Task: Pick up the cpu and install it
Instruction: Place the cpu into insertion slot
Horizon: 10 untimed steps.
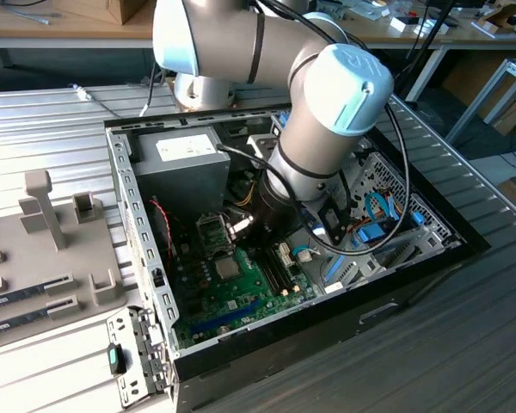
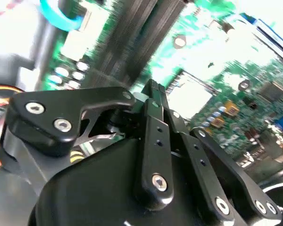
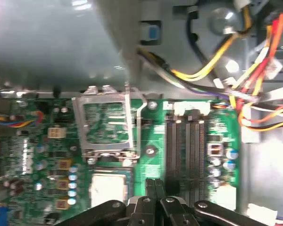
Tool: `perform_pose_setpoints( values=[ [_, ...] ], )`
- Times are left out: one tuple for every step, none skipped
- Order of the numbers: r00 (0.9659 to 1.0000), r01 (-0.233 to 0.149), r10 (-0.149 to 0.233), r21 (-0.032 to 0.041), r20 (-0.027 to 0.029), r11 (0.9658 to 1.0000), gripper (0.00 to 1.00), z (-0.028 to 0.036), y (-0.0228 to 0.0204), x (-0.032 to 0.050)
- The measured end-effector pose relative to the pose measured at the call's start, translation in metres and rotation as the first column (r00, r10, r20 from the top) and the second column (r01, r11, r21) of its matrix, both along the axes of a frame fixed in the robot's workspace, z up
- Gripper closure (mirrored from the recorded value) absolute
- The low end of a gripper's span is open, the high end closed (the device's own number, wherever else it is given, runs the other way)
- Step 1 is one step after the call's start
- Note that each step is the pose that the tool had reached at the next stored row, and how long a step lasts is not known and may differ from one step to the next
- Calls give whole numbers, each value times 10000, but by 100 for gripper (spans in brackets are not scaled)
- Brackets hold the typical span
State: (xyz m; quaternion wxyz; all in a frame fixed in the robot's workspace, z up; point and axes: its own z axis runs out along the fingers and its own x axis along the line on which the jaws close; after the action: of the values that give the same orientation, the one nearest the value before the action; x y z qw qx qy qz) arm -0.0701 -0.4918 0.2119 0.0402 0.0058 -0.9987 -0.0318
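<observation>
The cpu [image 3: 108, 187], a pale silver-grey square, lies flat in the socket on the green motherboard [image 3: 153, 136]; it also shows in the second wrist view [image 2: 194, 95] and in the exterior view [image 1: 228, 268]. The socket's metal frame [image 3: 106, 123] stands flipped open beside it. My gripper [image 3: 153, 187] hangs just over the board, between the cpu's edge and the black memory slots [image 3: 186, 141]. Its fingers [image 2: 153, 96] are shut together with nothing between them. In the exterior view my gripper [image 1: 256, 234] reaches down into the open computer case.
Yellow, red and orange cables [image 3: 254, 56] bundle close to the memory slots. The grey power supply [image 1: 176, 168] fills the case's far corner, and blue cables [image 1: 374, 228] lie on the exterior view's right. Grey holders [image 1: 47, 211] stand on the table outside the case wall [image 1: 133, 241].
</observation>
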Motion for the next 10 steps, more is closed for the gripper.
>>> perform_pose_setpoints(
  values=[
    [10000, 0, 0, 10, -2, 10000, 89, 2, 2, 27],
    [10000, 0, 0, 18, -3, 10000, 89, 10, 6, 50],
    [10000, -1, 1, 19, -4, 10000, 89, 20, 10, 61],
    [10000, -1, 1, 19, -4, 10000, 89, 31, 16, 64],
    [10000, 1, -1, 19, -4, 10000, 89, 47, 22, 66],
    [10000, -1, 1, 20, -3, 10000, 89, 68, 27, 68],
    [10000, -1, 1, 20, -3, 10000, 89, 82, 28, 68],
    [10000, -1, 1, 22, -3, 10000, 89, 89, 29, 68],
    [10000, 0, 0, 23, -2, 10000, 89, 88, 29, 68],
    [10000, 0, 0, 23, -2, 10000, 89, 88, 29, 68]
  ],
)
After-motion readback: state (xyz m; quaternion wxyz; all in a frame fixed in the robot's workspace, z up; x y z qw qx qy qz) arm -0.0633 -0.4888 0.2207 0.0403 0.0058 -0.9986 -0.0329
